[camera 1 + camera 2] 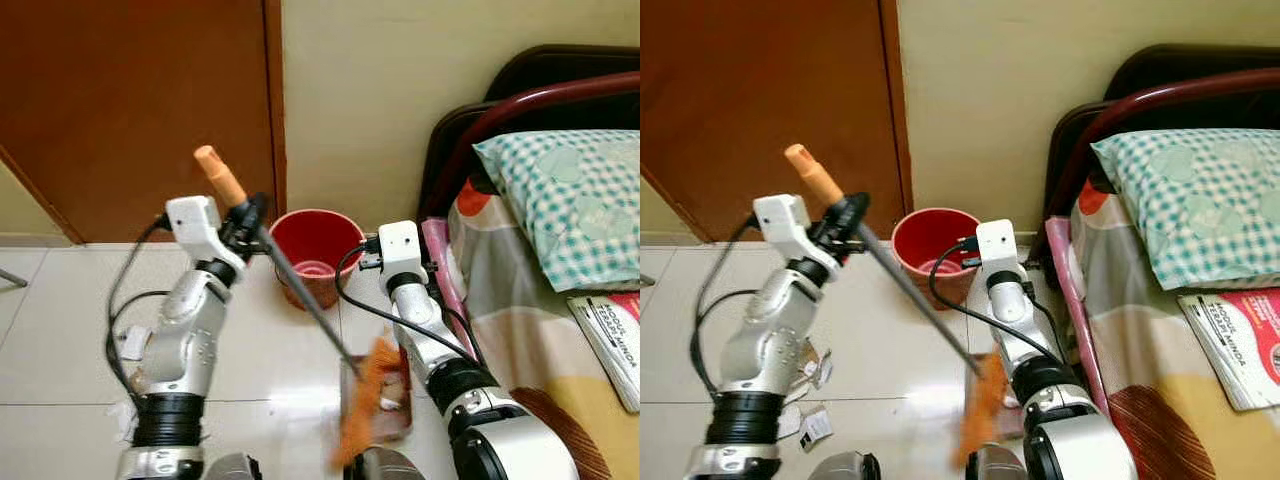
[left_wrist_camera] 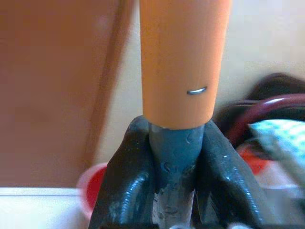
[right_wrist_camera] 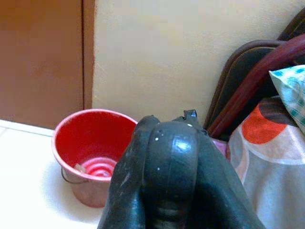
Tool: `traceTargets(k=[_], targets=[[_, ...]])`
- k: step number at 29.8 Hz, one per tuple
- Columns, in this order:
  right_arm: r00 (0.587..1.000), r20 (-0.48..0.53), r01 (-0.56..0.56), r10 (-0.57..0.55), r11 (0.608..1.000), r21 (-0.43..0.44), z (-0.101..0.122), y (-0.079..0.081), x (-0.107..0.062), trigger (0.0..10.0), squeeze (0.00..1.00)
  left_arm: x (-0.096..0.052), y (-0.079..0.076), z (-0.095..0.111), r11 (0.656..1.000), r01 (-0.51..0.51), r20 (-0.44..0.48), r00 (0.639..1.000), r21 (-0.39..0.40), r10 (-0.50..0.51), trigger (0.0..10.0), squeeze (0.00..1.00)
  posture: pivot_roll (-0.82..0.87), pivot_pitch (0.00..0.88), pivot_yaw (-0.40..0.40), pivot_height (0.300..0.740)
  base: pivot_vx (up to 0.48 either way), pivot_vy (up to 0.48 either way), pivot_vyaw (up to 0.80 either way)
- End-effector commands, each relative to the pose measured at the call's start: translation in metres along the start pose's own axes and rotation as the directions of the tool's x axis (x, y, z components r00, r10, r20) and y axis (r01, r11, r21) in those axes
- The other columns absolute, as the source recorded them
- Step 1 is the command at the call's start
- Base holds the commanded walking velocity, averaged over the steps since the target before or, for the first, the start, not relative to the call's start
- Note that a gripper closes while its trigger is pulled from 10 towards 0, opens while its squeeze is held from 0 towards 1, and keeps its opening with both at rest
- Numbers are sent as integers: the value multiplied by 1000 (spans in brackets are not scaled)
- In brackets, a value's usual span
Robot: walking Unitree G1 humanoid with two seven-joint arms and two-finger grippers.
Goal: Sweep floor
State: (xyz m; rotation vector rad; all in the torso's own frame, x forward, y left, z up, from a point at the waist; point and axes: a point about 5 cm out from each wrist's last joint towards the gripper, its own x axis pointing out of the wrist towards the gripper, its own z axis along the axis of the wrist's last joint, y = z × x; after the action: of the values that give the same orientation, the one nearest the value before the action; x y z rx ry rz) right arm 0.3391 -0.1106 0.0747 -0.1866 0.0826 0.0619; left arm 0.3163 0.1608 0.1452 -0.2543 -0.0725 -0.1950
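My broom point(image 1: 300, 290) ran aslant — orange bristle head point(image 1: 365, 400) low and nearest me, blurred, over what looked like a brown dustpan point(image 1: 392, 415) on the pale tile floor point(image 1: 60, 330). I judged the pan sat there to catch what the head dragged in. Up the grey shaft, my left gripper point(image 1: 248, 215) was clamped on it just below the orange grip point(image 2: 183, 57), fingers point(image 2: 128, 186) pressed to either side, high enough for leverage. My right gripper point(image 3: 167, 157), beside the shaft toward the bed point(image 1: 560, 300), had its fingers closed together; I could not tell what it held, if anything. Beyond the shaft stood a red bucket point(image 3: 90, 148) against the wall, by the brown door point(image 1: 130, 100).
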Motion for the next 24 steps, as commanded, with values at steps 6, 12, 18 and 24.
traceTargets(k=[6, 12, 18, 24], targets=[[1000, -7, 19, -19, 1000, 14, -10, -24, -11, 10000, 0, -15, 28, 16, 994, -87, 65, 994, 61, 83, 10000, 0, 11, 103, -39, 740, 0, 0, 0], [999, 50, -6, -1, 990, 140, -6, -33, -22, 10000, 0, -31, 38, -1, 987, -92, 0, 996, 133, 93, 10000, 0, 8, 103, -35, 740, 0, 0, 0], [979, 200, -70, 32, 980, 186, 19, -40, -33, 10000, 0, -43, 48, -10, 971, -138, -24, 989, 197, 145, 10000, 0, 11, 97, -36, 740, 0, 0, 0], [949, 304, -159, 84, 960, 231, 55, -42, -32, 10000, 0, -45, 61, -12, 931, -229, -12, 970, 285, 243, 10000, 0, -4, 83, -34, 740, 0, 0, 0]])
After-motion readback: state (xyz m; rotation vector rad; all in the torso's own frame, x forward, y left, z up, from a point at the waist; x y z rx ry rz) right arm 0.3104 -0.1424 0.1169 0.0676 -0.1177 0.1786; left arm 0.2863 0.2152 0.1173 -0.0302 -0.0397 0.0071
